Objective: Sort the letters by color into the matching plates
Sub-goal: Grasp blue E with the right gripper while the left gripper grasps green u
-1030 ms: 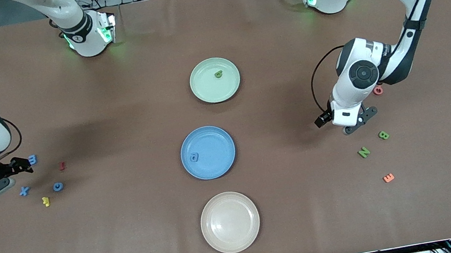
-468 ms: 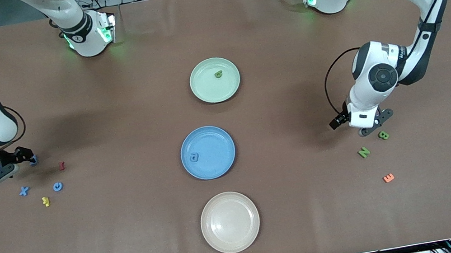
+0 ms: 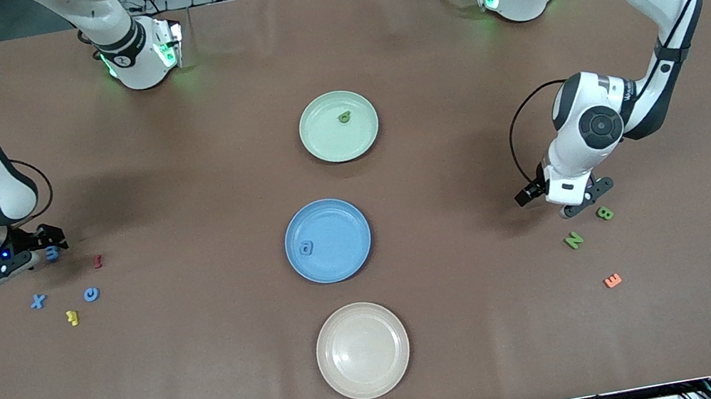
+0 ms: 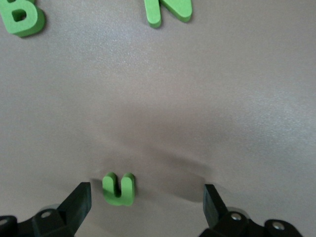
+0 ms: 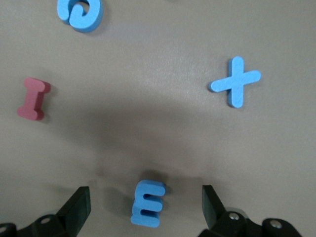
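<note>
Since half a second ago the right gripper (image 3: 42, 246) has edged toward the robots' bases and hangs low over a blue E (image 5: 147, 203), which lies on the table between its spread fingers (image 5: 75, 208), untouched. At about five o'clock from it lie a red I (image 3: 97, 261), a blue X (image 3: 37, 302), a blue round letter (image 3: 91, 294) and a yellow letter (image 3: 72, 318). Mid-table, the pale green plate (image 3: 324, 143) holds a green letter (image 3: 344, 116), the blue plate (image 3: 351, 258) a blue letter (image 3: 308, 246), and the beige plate (image 3: 367, 378) lies nearest the camera. The left gripper (image 3: 583, 199) has shifted slightly away from the plates, fingers (image 4: 79, 201) wide apart around a green U (image 4: 118, 188); a green B (image 3: 605, 212), green N (image 3: 573, 240) and orange E (image 3: 612, 281) lie around five o'clock of it.
</note>
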{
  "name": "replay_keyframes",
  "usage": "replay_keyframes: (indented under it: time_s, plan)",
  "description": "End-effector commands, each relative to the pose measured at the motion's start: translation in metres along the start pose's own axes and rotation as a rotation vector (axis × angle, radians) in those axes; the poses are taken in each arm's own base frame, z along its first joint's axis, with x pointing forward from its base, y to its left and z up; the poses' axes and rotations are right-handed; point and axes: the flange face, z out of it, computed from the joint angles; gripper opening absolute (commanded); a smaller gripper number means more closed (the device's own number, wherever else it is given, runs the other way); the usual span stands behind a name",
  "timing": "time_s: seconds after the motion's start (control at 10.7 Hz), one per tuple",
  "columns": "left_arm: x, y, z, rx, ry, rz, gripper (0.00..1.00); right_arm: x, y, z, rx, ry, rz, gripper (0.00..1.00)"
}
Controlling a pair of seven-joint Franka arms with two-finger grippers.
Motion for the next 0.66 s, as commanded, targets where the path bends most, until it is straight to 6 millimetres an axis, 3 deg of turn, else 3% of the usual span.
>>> replay_keyframes:
  time_s: [0.0, 0.28, 0.37, 0.47, 0.56]
  plan:
    - [0.002, -0.012, 0.006, 0.008, 0.010, 0.024, 1.00, -0.013, 0.003, 0.007, 0.012, 0.014, 0.027, 1.00]
    - [0.002, -0.013, 0.008, 0.011, 0.006, 0.022, 1.00, -0.020, 0.004, 0.017, 0.007, 0.008, 0.036, 0.98]
    - [0.004, -0.015, 0.003, 0.011, 0.013, 0.016, 0.54, -0.020, 0.004, 0.018, 0.007, 0.008, 0.036, 0.78]
    - [0.011, -0.026, 0.002, 0.010, 0.012, -0.013, 0.01, -0.019, 0.004, 0.018, 0.007, 0.008, 0.035, 0.54]
    - [0.008, -0.028, 0.003, 0.016, 0.005, -0.020, 0.00, -0.019, 0.003, 0.018, 0.008, 0.007, 0.036, 0.35]
